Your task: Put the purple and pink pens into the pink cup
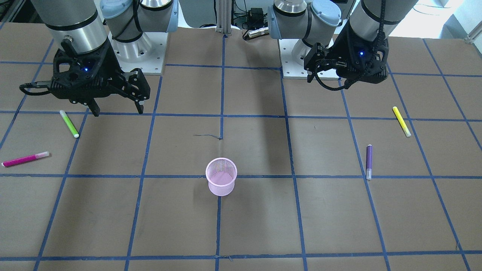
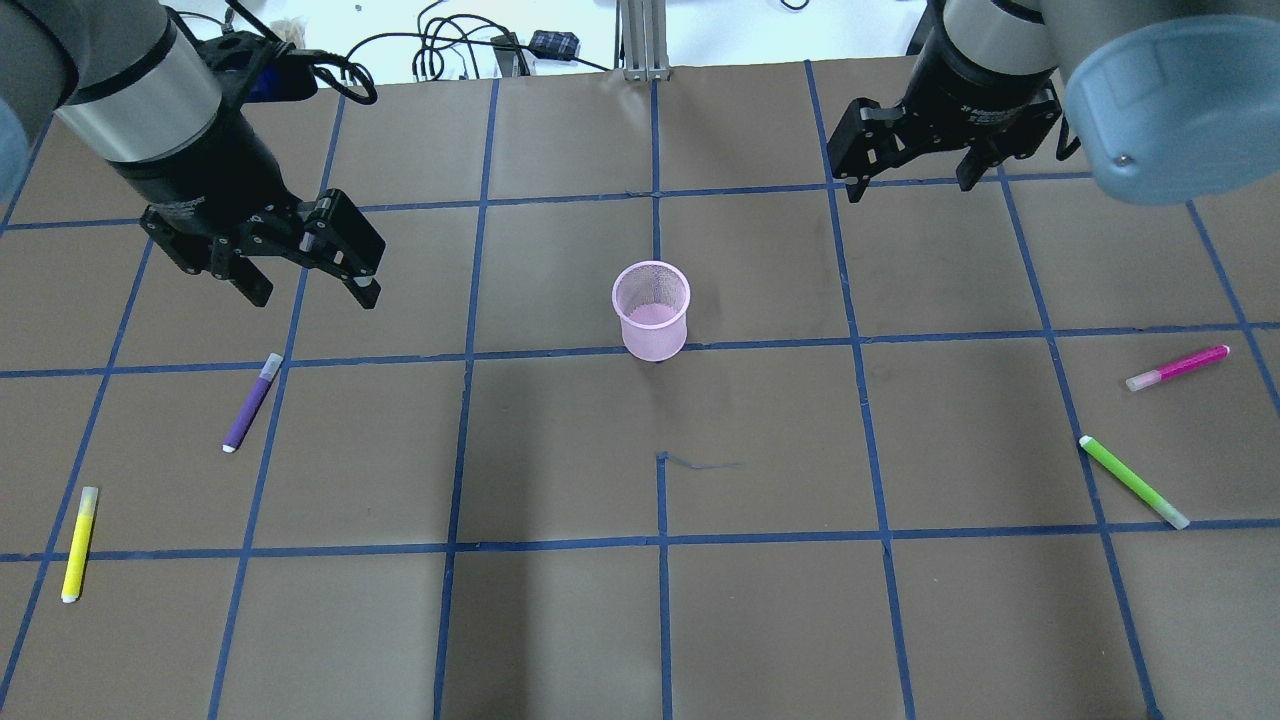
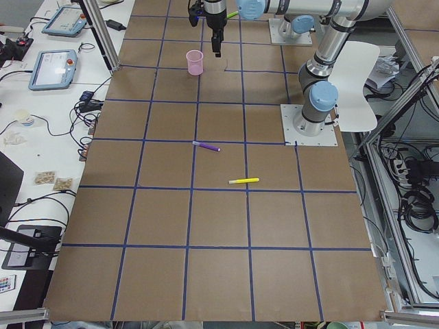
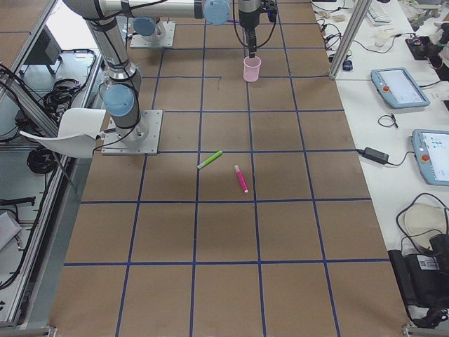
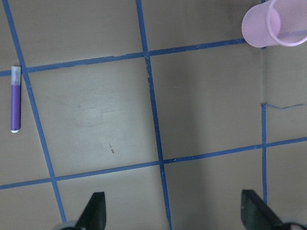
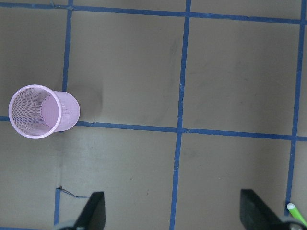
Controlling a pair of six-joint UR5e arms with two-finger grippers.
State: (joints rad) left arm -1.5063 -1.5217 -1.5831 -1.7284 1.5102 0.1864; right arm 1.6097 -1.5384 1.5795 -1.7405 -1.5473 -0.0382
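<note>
The pink mesh cup [image 2: 651,310] stands upright and empty at the table's middle [image 1: 221,177]. The purple pen [image 2: 250,402] lies flat on the robot's left side; it also shows in the left wrist view [image 5: 15,98]. The pink pen [image 2: 1178,367] lies flat at the far right [image 1: 25,159]. My left gripper [image 2: 310,290] hangs open and empty above the table, nearer to me than the purple pen. My right gripper [image 2: 908,185] hangs open and empty, well away from the pink pen. The right wrist view shows the cup [image 6: 41,111] but not the pink pen.
A yellow pen [image 2: 79,543] lies near the left edge, closer to the robot than the purple one. A green pen [image 2: 1133,482] lies near the pink pen on the right. The brown table [image 2: 560,620] carries a blue tape grid.
</note>
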